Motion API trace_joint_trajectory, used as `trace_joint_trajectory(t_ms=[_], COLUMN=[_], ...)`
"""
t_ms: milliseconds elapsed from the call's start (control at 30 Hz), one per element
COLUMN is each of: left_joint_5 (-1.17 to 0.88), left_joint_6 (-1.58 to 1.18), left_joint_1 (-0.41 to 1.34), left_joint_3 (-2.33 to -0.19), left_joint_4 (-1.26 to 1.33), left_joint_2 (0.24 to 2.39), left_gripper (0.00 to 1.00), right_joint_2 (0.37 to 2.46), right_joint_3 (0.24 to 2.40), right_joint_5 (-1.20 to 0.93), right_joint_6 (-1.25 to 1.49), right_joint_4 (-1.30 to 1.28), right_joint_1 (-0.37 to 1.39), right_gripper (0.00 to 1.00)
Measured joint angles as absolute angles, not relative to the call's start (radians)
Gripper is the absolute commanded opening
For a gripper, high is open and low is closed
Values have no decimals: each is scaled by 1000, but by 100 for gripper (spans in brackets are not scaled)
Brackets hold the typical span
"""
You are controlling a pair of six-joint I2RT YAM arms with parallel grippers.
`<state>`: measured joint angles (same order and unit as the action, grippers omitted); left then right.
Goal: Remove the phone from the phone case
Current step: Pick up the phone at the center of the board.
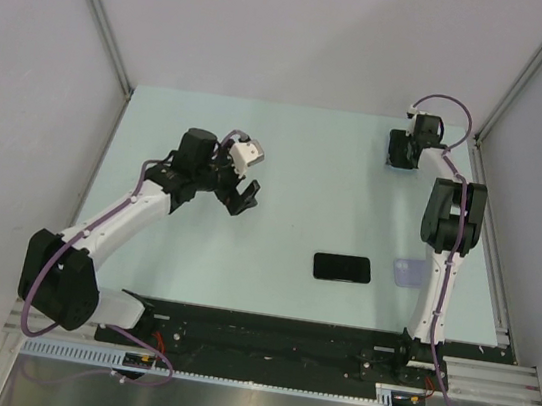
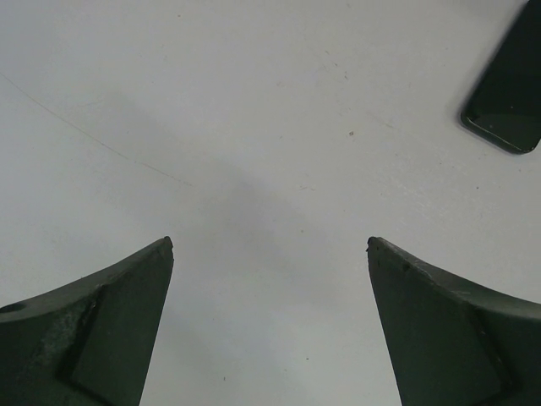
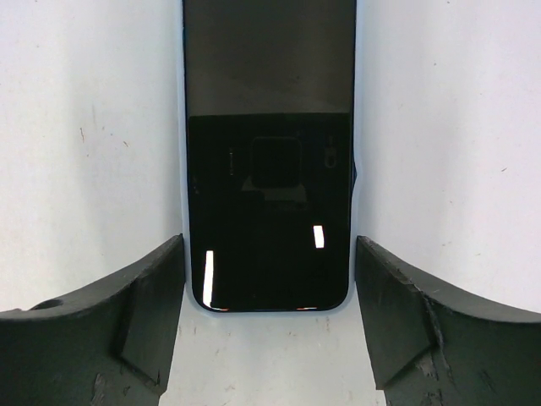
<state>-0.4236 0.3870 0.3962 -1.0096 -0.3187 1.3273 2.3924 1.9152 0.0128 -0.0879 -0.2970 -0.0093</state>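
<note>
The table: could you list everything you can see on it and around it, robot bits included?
black phone: one, black, flat on the table, near side, right of centre.
translucent piece: one, pale blue, just right of the black phone, partly behind the right arm; possibly a case.
blue-edged phone: one, dark screen, thin pale-blue rim, between the fingers of the right gripper.
table: one, pale green.
left arm and right arm: two, white and black, based at the near edge.
left gripper: one, dark, open above the table.
right gripper: one, dark, astride the blue-edged phone; grip unclear.
</note>
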Motion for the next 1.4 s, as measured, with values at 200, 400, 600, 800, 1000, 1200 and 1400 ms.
trace_joint_trajectory(t_ms=[200, 400, 600, 800, 1000, 1200, 1400], left_joint_5=[-435, -488, -588, -696, -747, -791, -822], left_joint_6=[347, 270, 172, 68, -13, -110, -197], left_joint_1=[396, 389, 378, 357, 340, 327, 321], left_joint_3=[-1023, -1025, -1025, -1025, -1025, -1025, -1025], left_joint_4=[-300, -222, -104, 37, 114, 147, 166], left_joint_2=[1383, 1471, 1528, 1564, 1641, 1748, 1795], left_gripper=[100, 100, 100, 100, 100, 100, 99], right_joint_2=[2354, 2210, 2104, 2042, 1978, 1919, 1848], right_joint_3=[1832, 1600, 1457, 1395, 1316, 1235, 1171], right_joint_5=[19, -12, -104, -180, -239, -282, -326], right_joint_6=[-113, -155, -189, -213, -241, -274, -293], right_joint_4=[-229, -166, -181, -220, -224, -192, -168], right_joint_1=[3, 43, 115, 190, 270, 328, 356], right_gripper=[23, 23, 21, 19, 18, 17, 17])
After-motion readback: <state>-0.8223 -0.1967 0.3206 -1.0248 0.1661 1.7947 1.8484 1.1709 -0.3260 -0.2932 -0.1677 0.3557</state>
